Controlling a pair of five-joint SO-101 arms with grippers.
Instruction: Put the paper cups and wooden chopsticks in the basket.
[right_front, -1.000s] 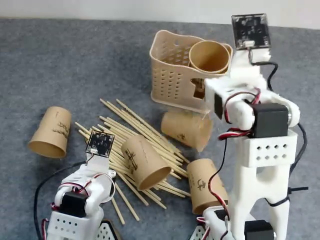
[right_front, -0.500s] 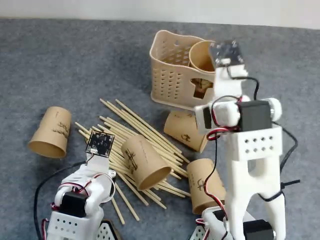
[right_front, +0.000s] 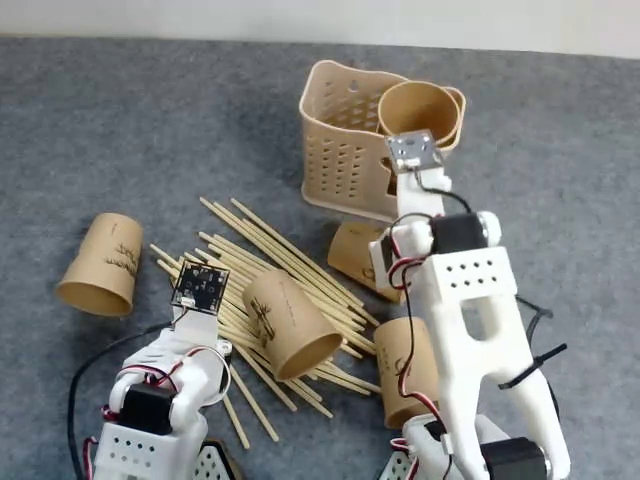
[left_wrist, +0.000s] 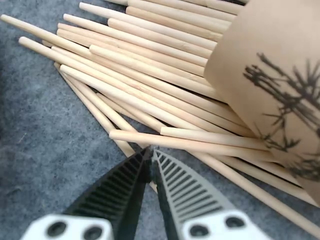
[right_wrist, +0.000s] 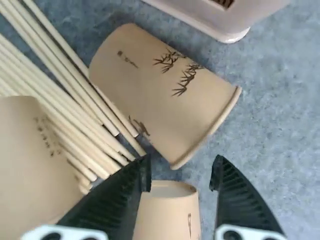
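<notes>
Your left claw (left_wrist: 151, 155) is closed, its two ribbed tips pressed together with nothing between them. The tips sit low over the grey table (right_front: 150, 120), right at one stick on the near edge of the chopsticks (left_wrist: 140, 75). The chopsticks lie loose in a slanting heap at the middle of the table. The middle cup (right_front: 290, 322), a brown paper cup printed with a dark bamboo sprig, lies on its side on top of the heap, close beside that claw.

Your right claw (right_wrist: 177, 175) is spread wide and grips nothing. It hangs above the table on the near side of the basket (right_front: 345, 150). Just past its tips the cup below the basket (right_wrist: 160, 92) lies on its side. That cup's closed end rests against the chopsticks and its open rim faces the bare table. Beneath the gap between the jaws lies the nearest cup (right_wrist: 165, 210), also on its side.

The basket is beige plastic with rows of small holes and stands upright at the far side of the table. One cup in the basket (right_front: 418, 112) stands upright with its mouth open to the top. The far-left cup (right_front: 100, 265) lies on its side, apart from the chopsticks.
</notes>
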